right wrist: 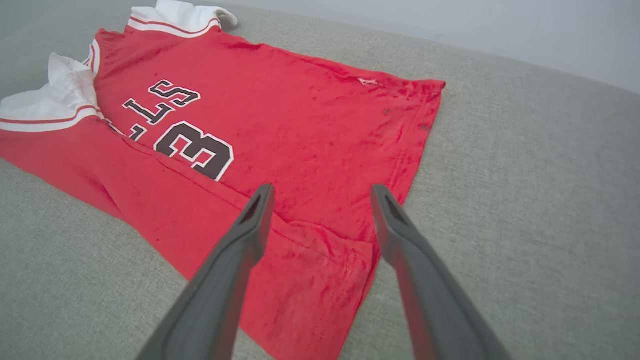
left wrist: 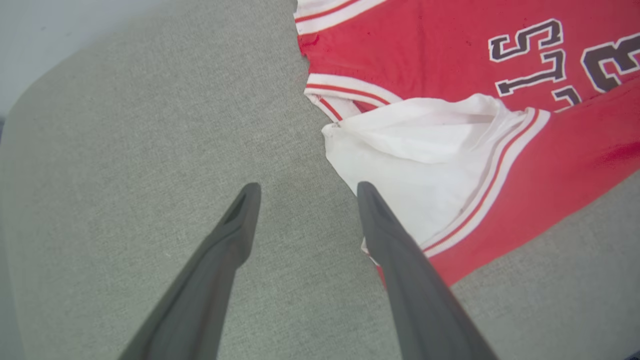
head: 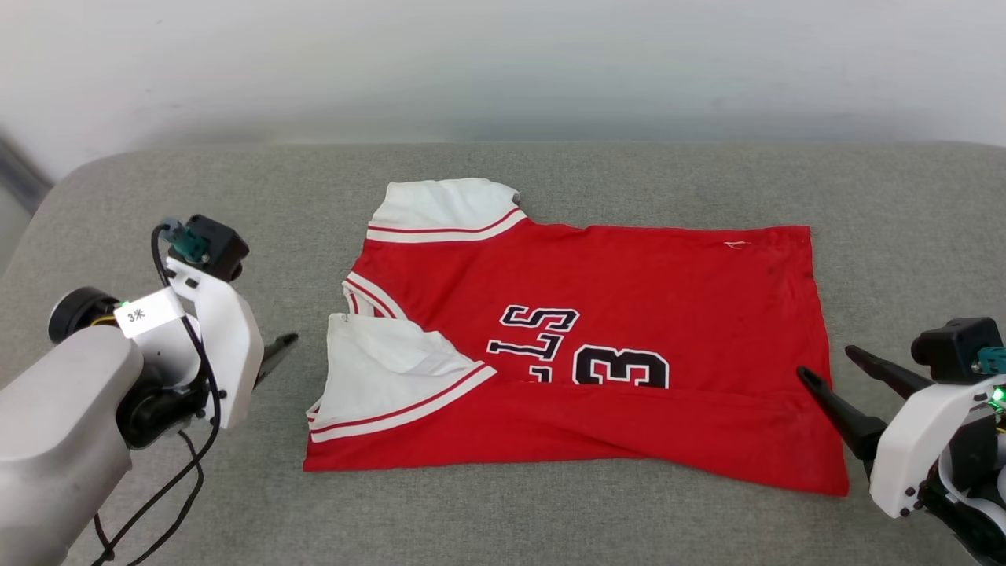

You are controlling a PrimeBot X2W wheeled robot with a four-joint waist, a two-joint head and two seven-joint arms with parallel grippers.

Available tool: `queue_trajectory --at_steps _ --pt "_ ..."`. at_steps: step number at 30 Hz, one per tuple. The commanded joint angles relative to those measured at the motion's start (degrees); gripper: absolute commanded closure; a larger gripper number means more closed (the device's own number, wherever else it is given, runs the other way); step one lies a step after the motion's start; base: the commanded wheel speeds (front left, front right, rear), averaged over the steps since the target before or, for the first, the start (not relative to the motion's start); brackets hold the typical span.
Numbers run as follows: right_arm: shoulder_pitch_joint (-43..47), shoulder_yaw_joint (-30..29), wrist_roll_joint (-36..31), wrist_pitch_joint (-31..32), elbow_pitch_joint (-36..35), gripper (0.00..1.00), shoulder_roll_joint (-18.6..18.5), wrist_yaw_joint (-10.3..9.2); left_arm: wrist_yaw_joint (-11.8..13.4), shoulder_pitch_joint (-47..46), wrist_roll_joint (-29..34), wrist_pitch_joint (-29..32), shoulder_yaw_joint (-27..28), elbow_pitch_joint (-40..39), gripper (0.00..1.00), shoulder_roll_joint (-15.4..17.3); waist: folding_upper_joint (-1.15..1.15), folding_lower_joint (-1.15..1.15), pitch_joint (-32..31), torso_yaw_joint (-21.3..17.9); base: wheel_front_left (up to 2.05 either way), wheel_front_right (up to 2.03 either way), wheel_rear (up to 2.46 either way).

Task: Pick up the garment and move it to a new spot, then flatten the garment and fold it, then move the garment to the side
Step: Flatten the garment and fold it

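Both sides in turn, left to right. Left gripper (left wrist: pixel 307 187): long dark fingers spread, pinching nothing, tips just beside the near white sleeve (left wrist: pixel 415 165). Red jersey-style T-shirt (head: pixel 668 275) with striped white sleeves and black lettering: lies on the grey fabric-covered surface (head: pixel 550 511), long axis left to right, collar leftward, hem rightward, near edge folded over the numerals. Right gripper (head: pixel 827 362): fingers spread, empty, tips at the hem's near corner (right wrist: pixel 345 280). This is judged the nearer arm for the next fold.

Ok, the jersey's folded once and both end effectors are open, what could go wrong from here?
On the garment, the near white sleeve lies crumpled, so another fold could trap that wrinkle. The hem corner by the right end effector is rumpled in layers; a pinch may catch only the top one.
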Motion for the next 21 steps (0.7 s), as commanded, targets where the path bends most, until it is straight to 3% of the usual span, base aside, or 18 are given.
queue_trajectory --at_steps 1,6,11,21 --pt "0.72 -0.10 -0.16 0.28 -0.46 0.00 0.63 -0.03 -0.06 -0.63 -1.68 3.09 -0.90 -1.07 0.00 0.81 0.00 0.00 -0.02 -0.32 0.00 0.00 0.00" --pt "0.56 -0.27 -0.64 1.33 -1.14 0.00 1.45 -0.04 -0.06 -0.40 -8.93 12.87 -2.71 -3.83 0.00 1.94 0.00 0.00 0.33 -1.26 0.00 0.00 0.00" --pt "-0.36 -0.31 -0.86 2.26 -1.41 0.00 1.94 -0.04 -0.06 0.30 -11.96 19.53 -5.39 -4.39 0.00 1.82 0.00 0.00 1.33 -2.31 0.00 0.00 0.00" --pt "-2.82 1.26 -1.86 2.73 -0.41 0.00 3.88 -0.03 -0.07 3.47 -12.69 21.27 -10.11 0.83 0.00 -0.57 0.00 0.00 3.75 -4.88 0.00 0.00 0.00"
